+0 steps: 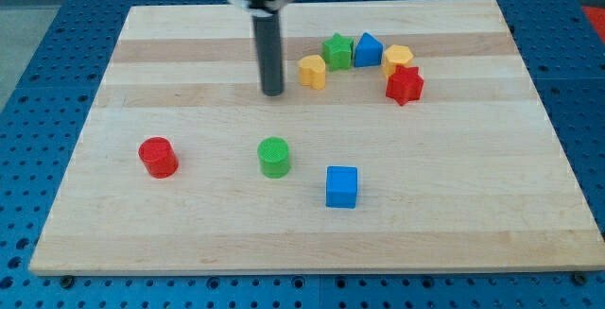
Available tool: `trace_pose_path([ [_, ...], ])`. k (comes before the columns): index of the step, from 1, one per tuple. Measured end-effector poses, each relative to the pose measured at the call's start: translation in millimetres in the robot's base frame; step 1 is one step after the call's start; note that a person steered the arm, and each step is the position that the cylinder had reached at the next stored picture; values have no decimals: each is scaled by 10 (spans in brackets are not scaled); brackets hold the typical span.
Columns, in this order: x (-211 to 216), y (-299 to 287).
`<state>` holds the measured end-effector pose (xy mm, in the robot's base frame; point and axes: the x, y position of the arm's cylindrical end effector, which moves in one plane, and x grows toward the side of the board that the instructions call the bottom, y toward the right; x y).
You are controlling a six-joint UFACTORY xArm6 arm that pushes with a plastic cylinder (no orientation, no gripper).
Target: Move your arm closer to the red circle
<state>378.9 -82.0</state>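
Note:
The red circle point(158, 156) is a short red cylinder on the wooden board point(454, 224), at the view's left. My tip point(273, 92) is the lower end of a dark rod coming down from the view's top. It stands above and to the right of the red circle, well apart from it. A green circle point(274, 157) sits directly below my tip in the view, between the red circle and a blue cube point(341, 186).
A cluster lies to the right of my tip near the view's top: a yellow block point(313, 71), a green star point(337, 51), a blue block point(368, 50), a second yellow block point(398, 60) and a red star point(405, 85).

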Motion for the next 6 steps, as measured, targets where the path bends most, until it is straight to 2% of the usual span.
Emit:
trace_pose_path([
  [1,0,-668],
  [3,630,-2131],
  [4,675,-2228],
  [5,908,-2219],
  [6,1095,-2003],
])
